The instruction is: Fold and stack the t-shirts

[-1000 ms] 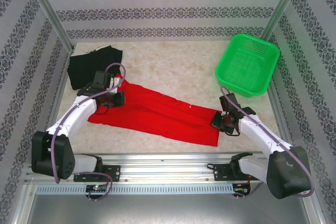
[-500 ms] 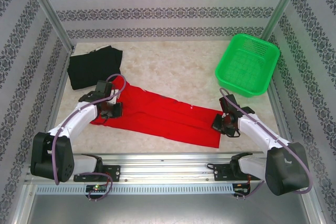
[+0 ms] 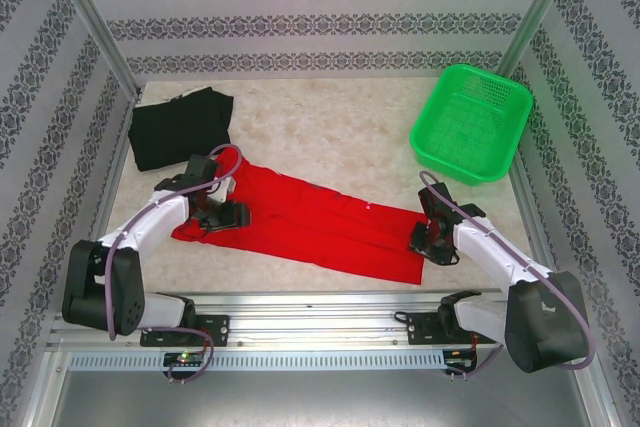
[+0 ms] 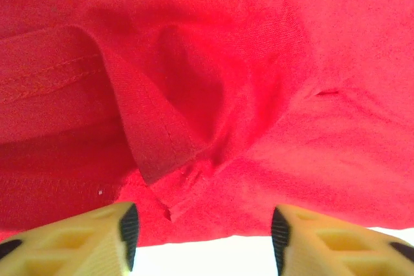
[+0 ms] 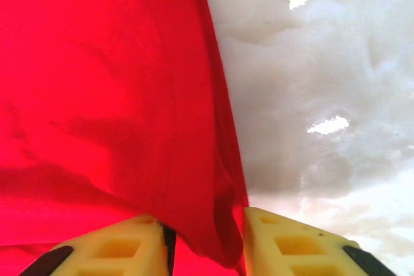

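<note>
**Task state, mid-fold.** The red t-shirt (image 3: 310, 222) lies on the worktop (image 3: 330, 127) as a long narrow band. It runs slantwise from the left-centre toward the near right corner, and its long sides appear already turned in.

The black t-shirt (image 3: 180, 127) sits at the far left corner as a compact, roughly rectangular bundle, apart from the red band. It appears to be folded, though its layers cannot be made out. The green basket (image 3: 470, 127) stands at the far right corner, well apart from both garments.

The left hand (image 3: 228, 215) rests over the left end of the band. In the left wrist view its jaws are spread wide and released, with a puckered ridge of red cloth and a hem lying ahead of them.

The right hand (image 3: 428, 242) is at the right end of the band. In the right wrist view it (image 5: 206, 237) is opening around a gathered edge of the red t-shirt, and cloth rises from between the jaws.

**Judged progress:** the lengthwise folding of the red garment looks done. The crosswise fold or folds that would shorten the band are not yet made. Stacking the two garments at one spot also remains.
</note>
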